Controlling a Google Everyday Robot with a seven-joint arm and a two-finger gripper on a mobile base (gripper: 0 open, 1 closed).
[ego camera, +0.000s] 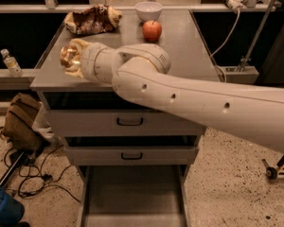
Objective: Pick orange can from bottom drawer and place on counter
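The orange can [67, 56] is shiny gold-orange and sits in my gripper [72, 58], which is shut on it. The gripper holds the can over the front left part of the counter [189, 51], the grey top of the drawer cabinet. I cannot tell whether the can touches the surface. My white arm [194, 98] reaches in from the right across the cabinet front. The bottom drawer [132, 193] is pulled out below, a plain grey tray with nothing showing inside.
A crinkled brown-yellow snack bag [91, 19], a white bowl [148, 9] and a red apple [152, 30] lie at the back of the counter. Two upper drawers with black handles [129, 122] are closed. A water bottle [10, 62] stands at left; a bag and cables lie on the floor.
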